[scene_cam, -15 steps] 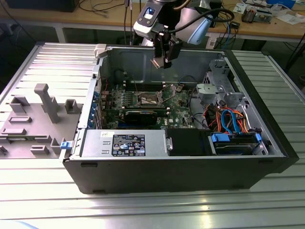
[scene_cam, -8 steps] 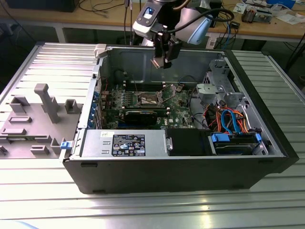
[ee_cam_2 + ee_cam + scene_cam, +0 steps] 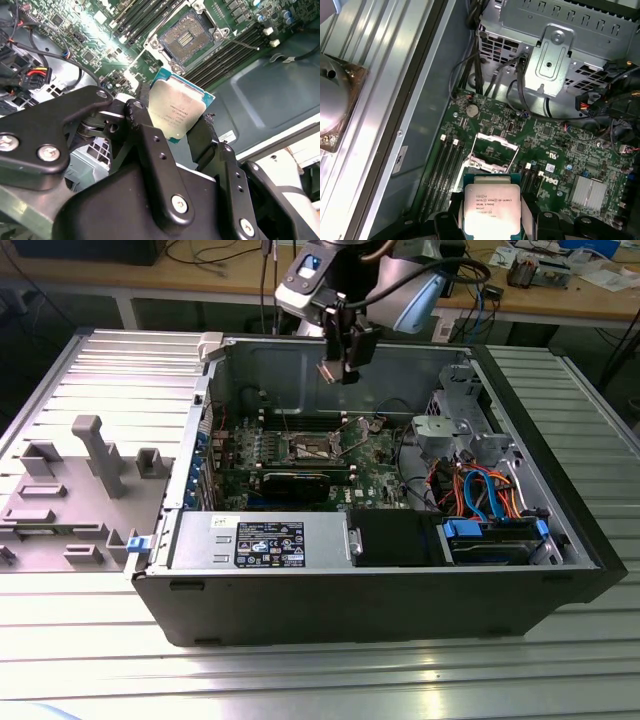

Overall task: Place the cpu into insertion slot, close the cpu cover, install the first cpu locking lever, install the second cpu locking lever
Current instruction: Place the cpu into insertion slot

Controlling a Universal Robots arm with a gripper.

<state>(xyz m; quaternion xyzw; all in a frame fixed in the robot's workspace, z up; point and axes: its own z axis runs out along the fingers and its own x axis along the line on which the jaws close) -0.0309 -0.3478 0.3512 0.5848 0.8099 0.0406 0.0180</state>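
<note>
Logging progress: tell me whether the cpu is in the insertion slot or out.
Out. The fingers clamp the cpu above the motherboard, and the insertion slot shows its bare dark centre.

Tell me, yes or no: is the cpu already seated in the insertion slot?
No: in the second wrist view the cpu is clamped between the jaws, apart from the insertion slot, whose dark centre lies bare.

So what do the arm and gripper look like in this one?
The arm is a silver-grey tube with a blue joint cap and black cables running by it. The gripper is matte black, with jointed linkage fingers made of flat bars and fastened with silver screws.
</note>
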